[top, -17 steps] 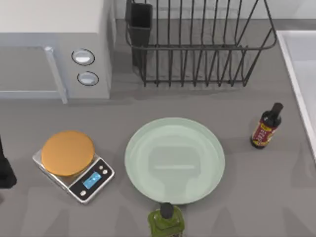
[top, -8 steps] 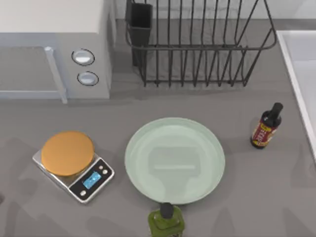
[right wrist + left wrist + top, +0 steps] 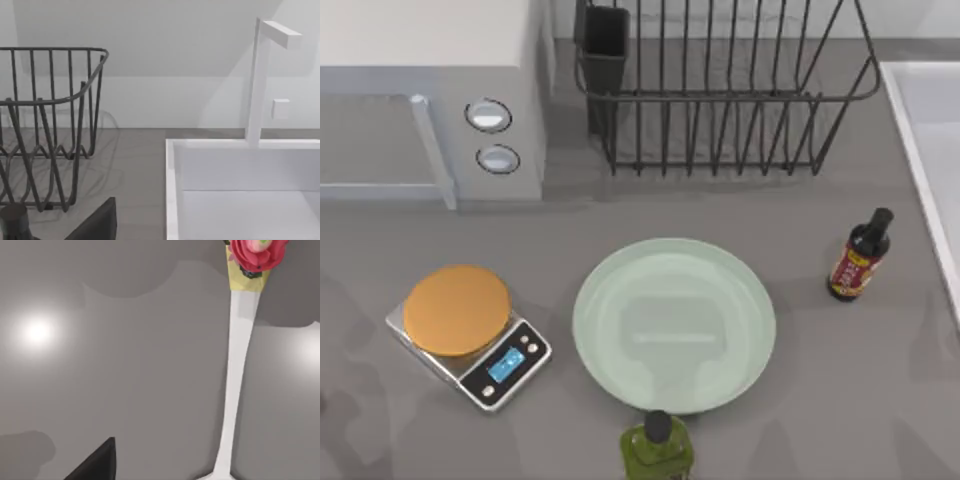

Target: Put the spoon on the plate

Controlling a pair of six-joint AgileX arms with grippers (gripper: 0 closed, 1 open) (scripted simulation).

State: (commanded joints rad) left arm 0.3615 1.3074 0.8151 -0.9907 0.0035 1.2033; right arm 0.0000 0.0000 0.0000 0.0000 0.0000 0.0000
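Note:
The spoon [image 3: 235, 390] lies flat on the grey table in the left wrist view, its thin white handle ending in a red charm [image 3: 257, 255]; its bowl is cut off at the picture's edge. A dark part of my left gripper [image 3: 97, 462] shows a little to the side of the handle, apart from it. The pale mint-green plate [image 3: 674, 325] sits bare at the table's middle in the top view. A dark part of my right gripper [image 3: 97, 222] shows in the right wrist view, facing the back right corner.
A silver scale with an orange disc [image 3: 457, 309] stands left of the plate. A green bottle [image 3: 657, 450] is at the plate's front rim, a dark sauce bottle [image 3: 860, 256] to its right. Microwave [image 3: 430, 100], wire dish rack [image 3: 720, 90] and white sink [image 3: 240, 190] line the back and right.
The dark left arm seen at the top view's left edge a second ago has left that picture. Plate, scale and bottles have not moved.

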